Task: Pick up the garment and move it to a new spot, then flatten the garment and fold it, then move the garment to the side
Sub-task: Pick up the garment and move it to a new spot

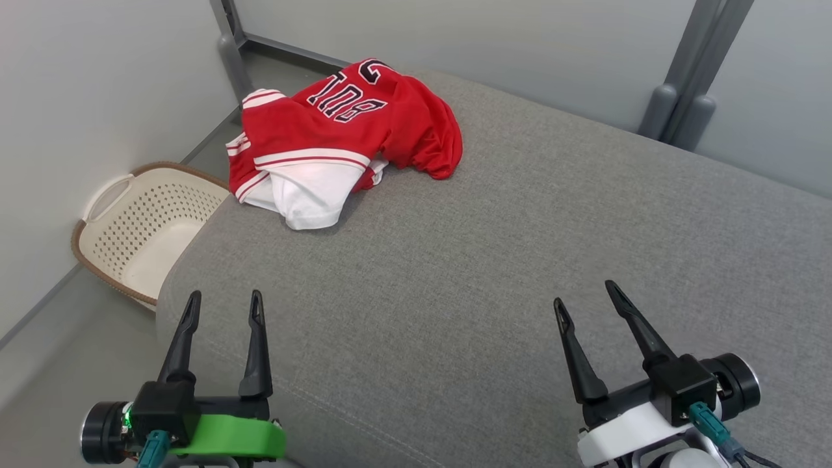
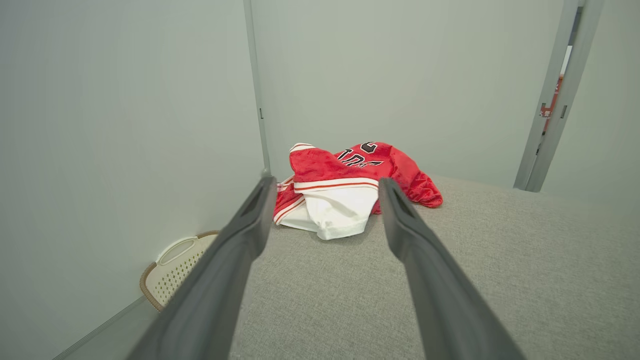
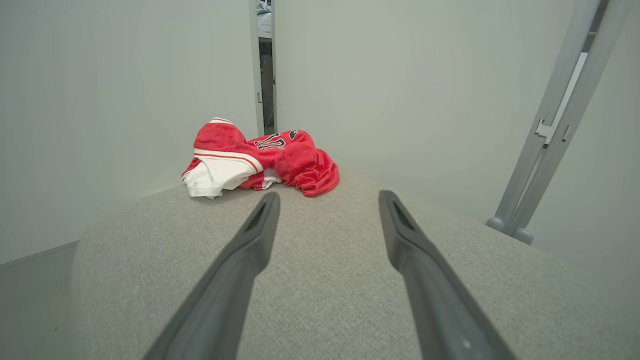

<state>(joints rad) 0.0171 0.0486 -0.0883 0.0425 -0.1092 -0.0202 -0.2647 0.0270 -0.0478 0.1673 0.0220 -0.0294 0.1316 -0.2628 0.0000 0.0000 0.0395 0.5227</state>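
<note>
Where garment (image 1: 390, 130) crumples, lettering (image 1: 348, 99) partly folded under, basket (image 1: 149, 211) cut by cushion (image 1: 520, 260) edge, both jaws released.

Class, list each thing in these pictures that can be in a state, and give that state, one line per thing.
Garment: crumpled in a heap, unfolded, lying at the cushion's far left corner.
Basket: upright on the floor beside the cushion, nothing seen inside.
Left gripper: open, holding nothing, above the cushion's near edge.
Right gripper: open, holding nothing.

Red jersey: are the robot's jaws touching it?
Apart. Head view shows bare grey cushion lying between the red jersey and both open jaws.
</note>
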